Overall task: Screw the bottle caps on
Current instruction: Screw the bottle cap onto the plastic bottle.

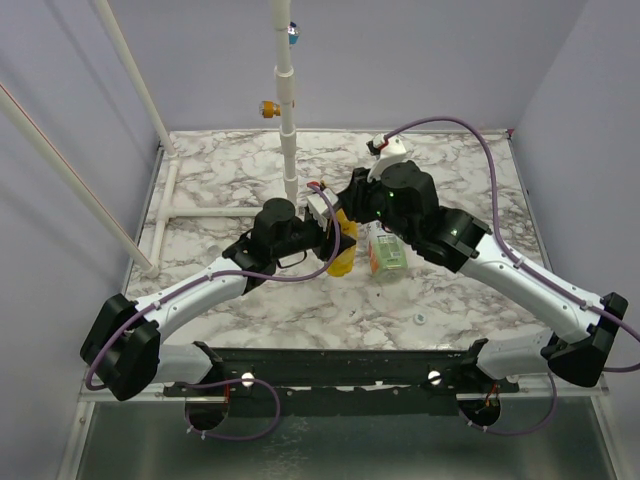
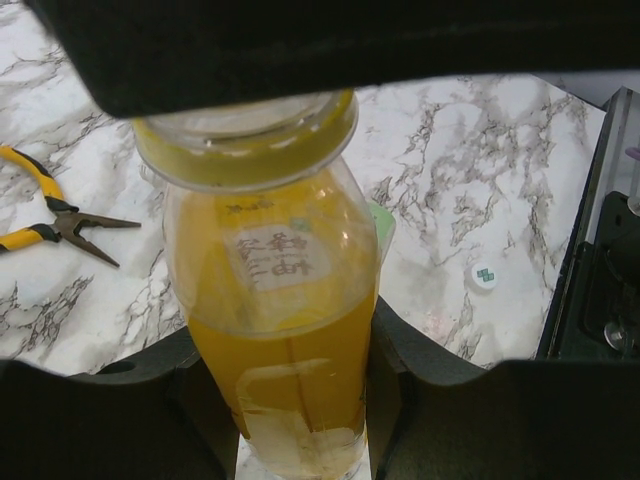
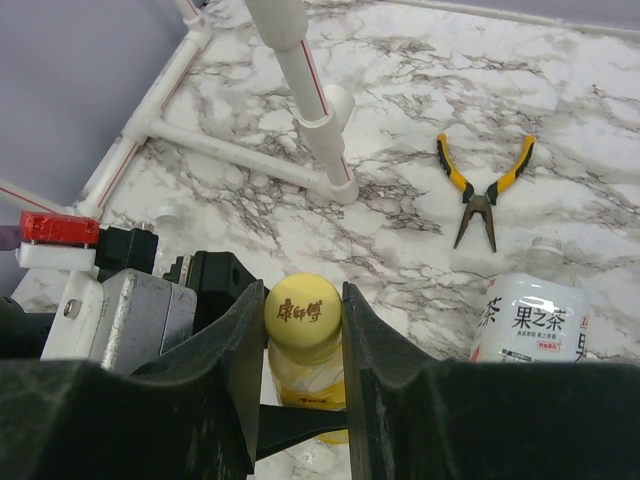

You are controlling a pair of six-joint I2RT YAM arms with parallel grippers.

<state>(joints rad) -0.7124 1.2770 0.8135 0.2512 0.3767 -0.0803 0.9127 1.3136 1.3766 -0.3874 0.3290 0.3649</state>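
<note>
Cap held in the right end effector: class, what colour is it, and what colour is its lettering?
Yellow cap, dark brown lettering; clearest in the right wrist view.

I count two bottles near the middle of the overhead view: one yellow bottle (image 1: 343,255) and one clear bottle (image 1: 386,252) with a green-and-white label. Two caps show: one yellow cap (image 3: 303,312) and one whitish cap (image 1: 421,318), lower right of centre. There is one pair of yellow-handled pliers (image 3: 483,190). Two robot arms: the left arm (image 1: 200,290) and the right arm (image 1: 520,275).
</note>
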